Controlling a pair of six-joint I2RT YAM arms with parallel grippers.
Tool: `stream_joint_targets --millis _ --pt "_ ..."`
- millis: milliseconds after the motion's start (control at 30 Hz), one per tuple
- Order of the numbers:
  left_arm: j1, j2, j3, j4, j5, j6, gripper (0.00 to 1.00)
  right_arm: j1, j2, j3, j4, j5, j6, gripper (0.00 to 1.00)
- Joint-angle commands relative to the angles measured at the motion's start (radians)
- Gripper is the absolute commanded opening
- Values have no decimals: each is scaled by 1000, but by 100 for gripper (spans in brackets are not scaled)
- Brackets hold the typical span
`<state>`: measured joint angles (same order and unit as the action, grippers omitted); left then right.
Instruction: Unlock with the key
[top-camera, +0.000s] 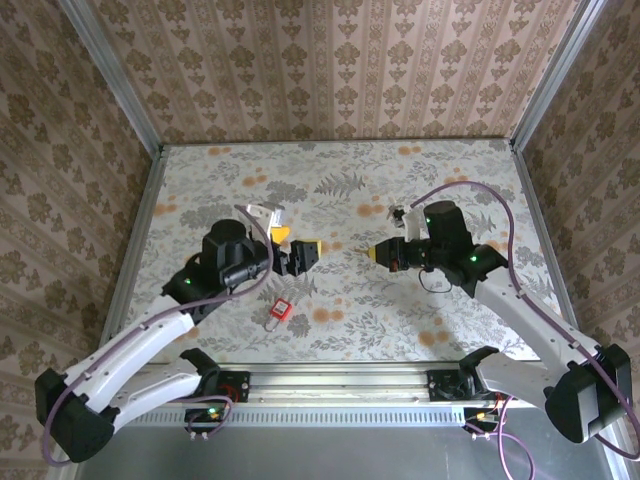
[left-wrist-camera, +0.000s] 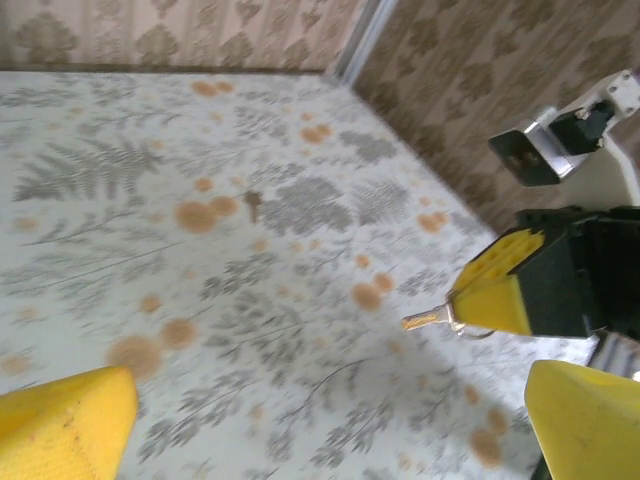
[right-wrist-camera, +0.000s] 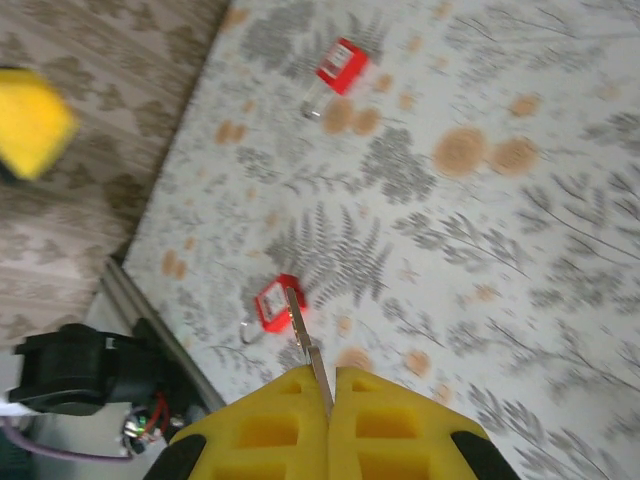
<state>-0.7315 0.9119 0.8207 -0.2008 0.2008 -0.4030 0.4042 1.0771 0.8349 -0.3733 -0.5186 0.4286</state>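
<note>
A brass-coloured key juts blade-first from the yellow foam pads of the right gripper, which is clamped tight on it at the bottom centre of the right wrist view. From the left wrist camera the same key pokes leftward out of the right gripper at the right of the frame, with a thin ring at its base, and it is held clear of the tabletop.

A red padlock lies flat on the table just beyond the key's tip, at lower left of centre, with its shackle pointing down-left. A second red padlock lies well apart from it near the top of that frame.

From overhead, the red padlock rests left of centre towards the bottom, just below the left gripper. The left gripper's yellow pads are spread wide with nothing between them. Its own camera shows the left gripper with one pad in each lower corner.

The right gripper faces it across a gap at mid-frame. Both hover over the fern-patterned table, which is walled in damask wallpaper.
</note>
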Motion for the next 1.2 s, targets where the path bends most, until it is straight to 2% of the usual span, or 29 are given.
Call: stream_joint_targets --millis 0,200,467,733,933,1167 --pt "-6 65 94 -506 -95 119 99 4 -4 38 -158 104 -50 0" --pt "-70 231 72 -647 -146 56 94 4 -17 49 -181 91 -55 0" --pt "-141 416 61 -664 -235 5 88 6 -21 47 -191 65 -58 0" --pt "-142 535 57 -651 -269 23 82 7 -43 49 -210 68 -66 0" --pt "-133 615 57 -614 -257 47 74 7 -37 49 -200 58 -55 0" --pt "-106 645 34 -594 -265 56 69 7 -29 53 -202 61 -58 0"
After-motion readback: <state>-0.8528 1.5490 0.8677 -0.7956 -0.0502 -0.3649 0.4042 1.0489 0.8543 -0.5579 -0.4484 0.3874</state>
